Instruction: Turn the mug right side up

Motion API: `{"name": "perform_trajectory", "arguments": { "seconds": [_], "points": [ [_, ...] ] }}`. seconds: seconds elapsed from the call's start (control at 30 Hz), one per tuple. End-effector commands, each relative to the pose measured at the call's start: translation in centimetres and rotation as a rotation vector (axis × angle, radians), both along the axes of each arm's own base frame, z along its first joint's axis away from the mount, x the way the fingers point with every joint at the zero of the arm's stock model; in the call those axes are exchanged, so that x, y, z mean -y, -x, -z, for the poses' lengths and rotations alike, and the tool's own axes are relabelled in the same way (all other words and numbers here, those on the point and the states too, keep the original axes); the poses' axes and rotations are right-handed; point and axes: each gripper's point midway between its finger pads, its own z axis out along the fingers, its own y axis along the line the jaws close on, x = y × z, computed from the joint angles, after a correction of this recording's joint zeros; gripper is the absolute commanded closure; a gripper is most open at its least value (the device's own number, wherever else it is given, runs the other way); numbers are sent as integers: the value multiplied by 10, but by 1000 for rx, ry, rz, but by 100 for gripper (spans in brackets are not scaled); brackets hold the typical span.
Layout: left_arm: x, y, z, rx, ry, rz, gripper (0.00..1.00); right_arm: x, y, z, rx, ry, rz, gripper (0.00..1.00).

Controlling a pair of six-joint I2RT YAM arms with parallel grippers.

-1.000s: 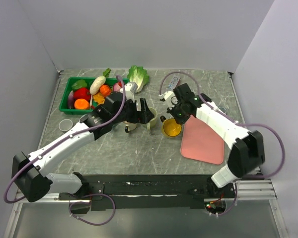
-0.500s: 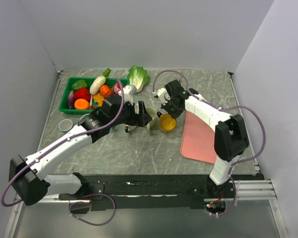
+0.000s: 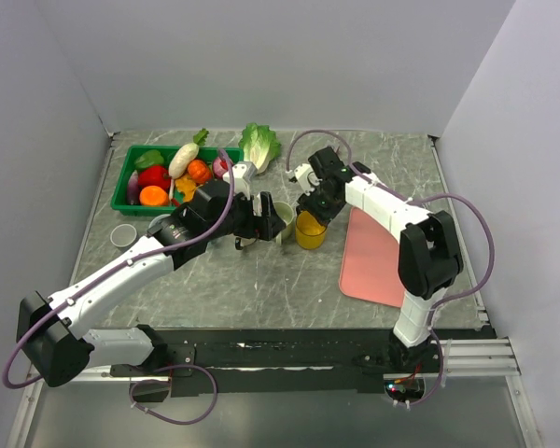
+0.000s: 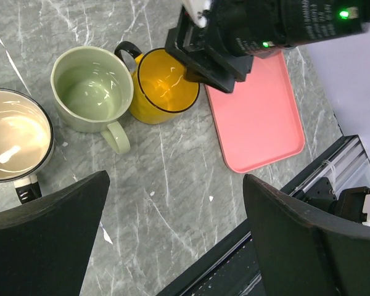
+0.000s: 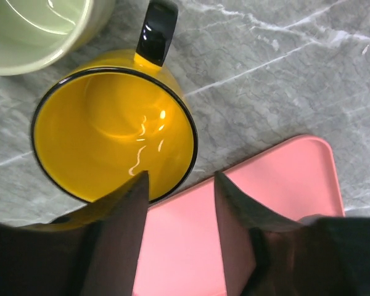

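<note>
The yellow mug (image 3: 310, 231) with a black rim and black handle stands right side up on the table, its mouth upward (image 5: 111, 135), just left of the pink tray. My right gripper (image 3: 315, 207) is directly over it, open; in the right wrist view (image 5: 179, 179) one finger sits inside the mug's rim and the other outside, apart from the wall. In the left wrist view the mug (image 4: 163, 86) stands beside a green mug. My left gripper (image 4: 176, 176) hovers open above the white and green mugs, holding nothing.
A pale green mug (image 3: 285, 217) touches the yellow one on its left, and a white mug with a dark rim (image 4: 12, 142) stands further left. The pink tray (image 3: 383, 261) lies to the right. A green bin (image 3: 131, 168) of toy vegetables and a lettuce (image 3: 259, 145) are at the back.
The right arm swung left with the yellow mug and set it down beside the green mug. Its jaws, shut on the rim before, have opened. The left arm barely moved.
</note>
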Motion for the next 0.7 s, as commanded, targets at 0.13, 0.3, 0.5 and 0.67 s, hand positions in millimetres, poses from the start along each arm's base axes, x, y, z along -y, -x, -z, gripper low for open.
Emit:
{"name": "perform_trajectory", "arguments": {
  "seconds": [0.13,0.3,0.5,0.67],
  "points": [
    [-2,-2,-18,49,38,-15,2,-3,6,-62,162,-195,162,35],
    [-8,1,-24,79,43,-16,4,23,17,-99,264,-305,289,19],
    [-15,3,-32,128,41,-19,4,97,28,-119,420,-301,547,0],
    [-20,3,-38,155,40,-26,4,159,41,-121,461,-222,793,0]
  ]
}}
